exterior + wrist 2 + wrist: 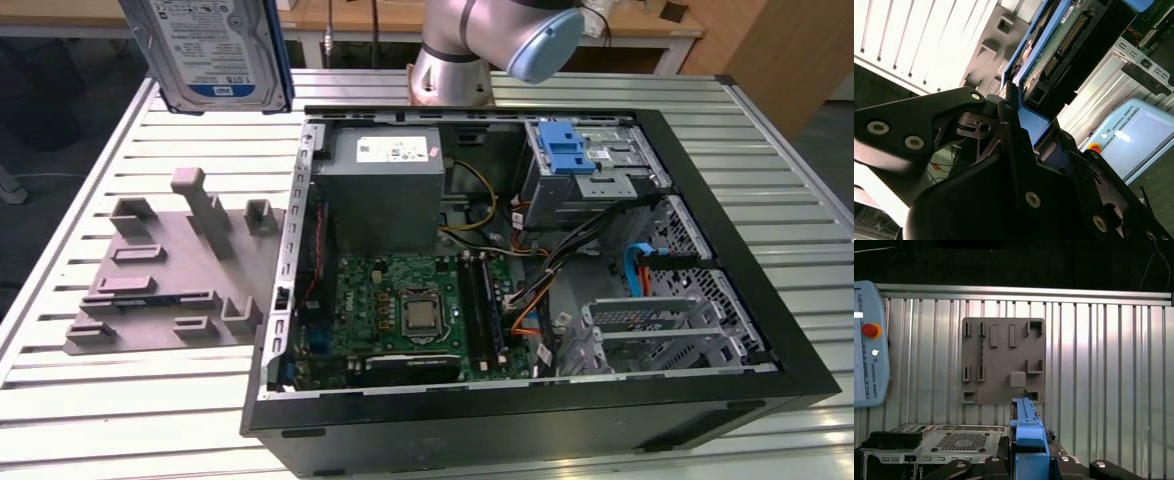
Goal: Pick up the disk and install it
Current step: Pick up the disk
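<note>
Pinching disk (214, 50) by bracket (1029, 432) edge only, high over table (134, 400); could pivot or slip in gripper (1021, 117), then snag on cage (594, 175)

Blue-framed disk (1029, 437) clamped between fingers (1002, 455), grey fixture plate (1003, 362) on slatted table (1104, 365)

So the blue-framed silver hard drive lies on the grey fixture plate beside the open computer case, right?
No. In the exterior view the blue-framed silver hard drive is held aloft by the gripper, off the grey fixture plate beside the open computer case.
</note>
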Action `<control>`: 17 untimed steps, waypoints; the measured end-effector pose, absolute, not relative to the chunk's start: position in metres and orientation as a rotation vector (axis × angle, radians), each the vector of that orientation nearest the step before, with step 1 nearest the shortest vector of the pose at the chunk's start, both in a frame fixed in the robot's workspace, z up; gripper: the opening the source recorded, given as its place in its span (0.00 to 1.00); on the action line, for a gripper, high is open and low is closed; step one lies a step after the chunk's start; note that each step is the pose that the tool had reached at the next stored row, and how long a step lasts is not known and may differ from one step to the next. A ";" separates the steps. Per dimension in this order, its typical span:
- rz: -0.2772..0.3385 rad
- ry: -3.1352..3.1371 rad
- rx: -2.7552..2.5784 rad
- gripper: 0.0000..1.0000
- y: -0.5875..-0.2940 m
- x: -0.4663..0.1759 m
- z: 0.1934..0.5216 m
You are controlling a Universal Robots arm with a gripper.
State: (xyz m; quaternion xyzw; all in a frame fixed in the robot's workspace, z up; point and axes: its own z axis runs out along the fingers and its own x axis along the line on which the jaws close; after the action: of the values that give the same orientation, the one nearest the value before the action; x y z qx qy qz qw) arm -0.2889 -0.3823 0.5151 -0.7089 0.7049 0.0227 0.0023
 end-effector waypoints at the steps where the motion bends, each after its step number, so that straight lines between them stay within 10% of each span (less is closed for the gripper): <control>1: 0.071 2.211 -2.224 0.36 -0.382 -0.288 0.515; 17: 0.071 2.211 -2.224 0.36 -0.382 -0.273 0.515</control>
State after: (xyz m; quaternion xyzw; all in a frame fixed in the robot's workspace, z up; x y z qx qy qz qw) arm -0.2730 -0.3823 0.5150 -0.7089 0.7050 0.0228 0.0023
